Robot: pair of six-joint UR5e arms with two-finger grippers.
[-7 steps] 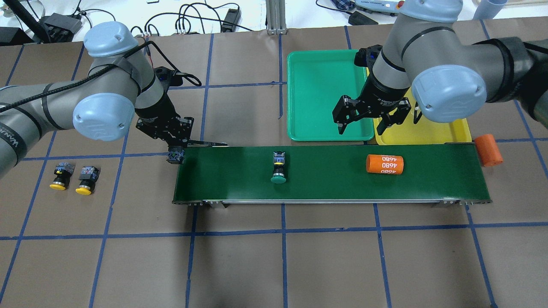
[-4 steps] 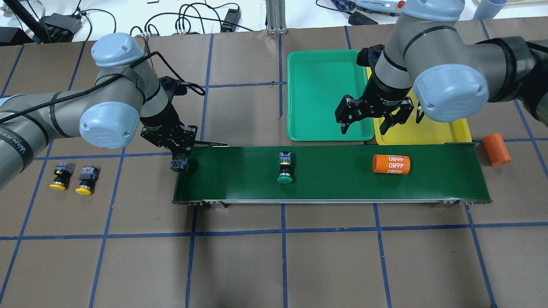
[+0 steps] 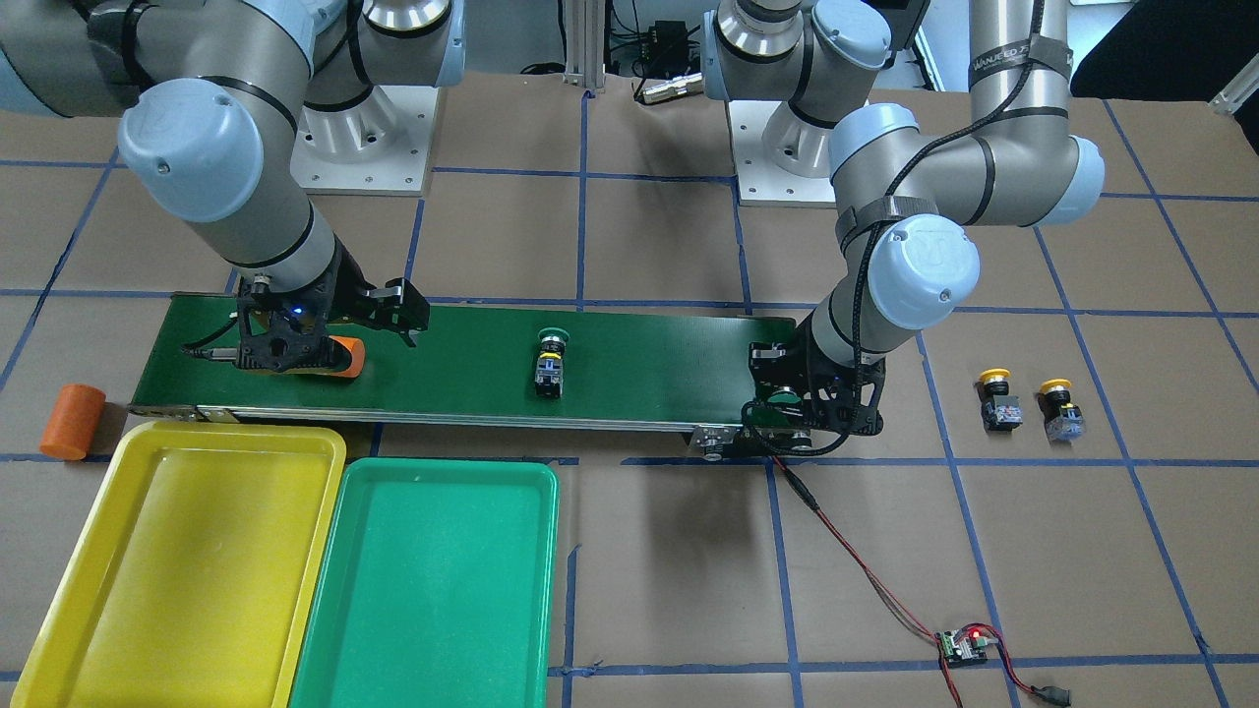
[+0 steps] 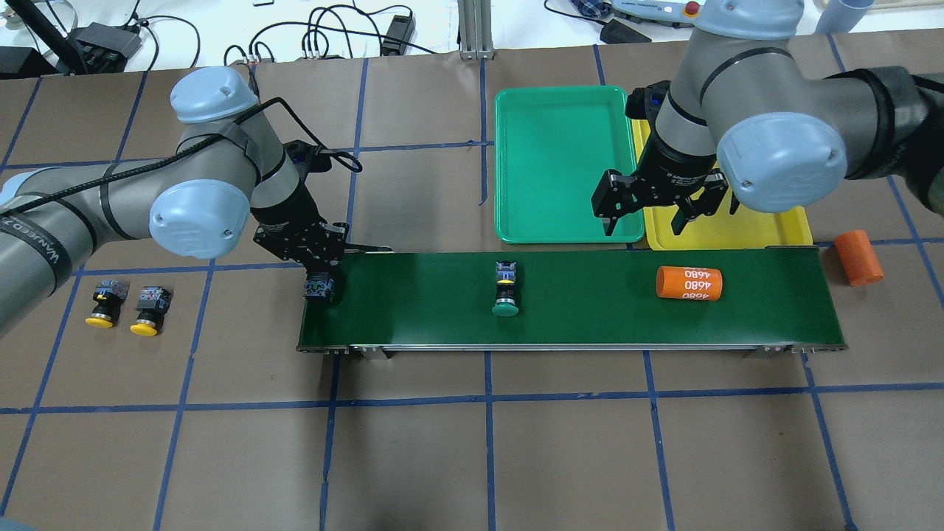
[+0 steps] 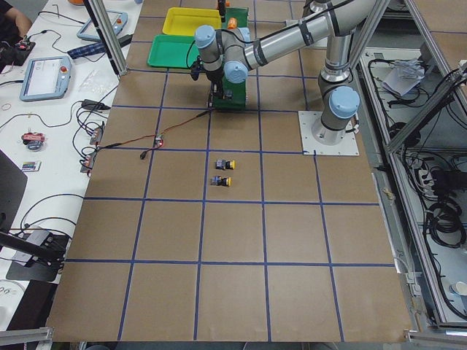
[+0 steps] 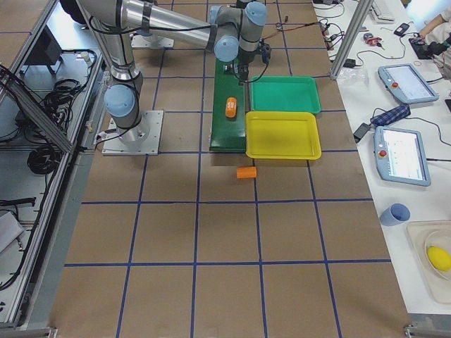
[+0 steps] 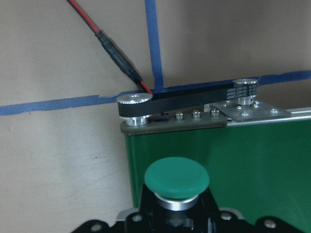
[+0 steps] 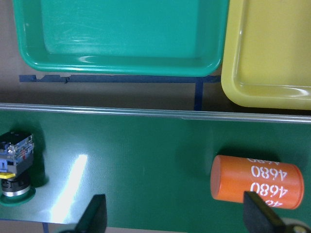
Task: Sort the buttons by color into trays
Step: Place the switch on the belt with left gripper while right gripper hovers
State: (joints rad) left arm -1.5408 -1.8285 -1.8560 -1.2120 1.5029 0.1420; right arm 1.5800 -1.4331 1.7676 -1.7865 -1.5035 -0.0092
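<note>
On the table (image 4: 516, 457), the long belt (image 4: 590, 317) runs beside the green tray (image 4: 560, 147) and yellow tray (image 4: 737, 230). Our right end effector (image 4: 643, 225) hangs spread wide by the trays. Our left end effector (image 4: 320, 274) clamps a green button (image 7: 177, 178) at the belt's end, so we should release it low and flat. A second green button (image 4: 505, 291) lies mid-belt. Two yellow buttons (image 4: 101, 303) sit on the table, well apart from the trays.
</note>
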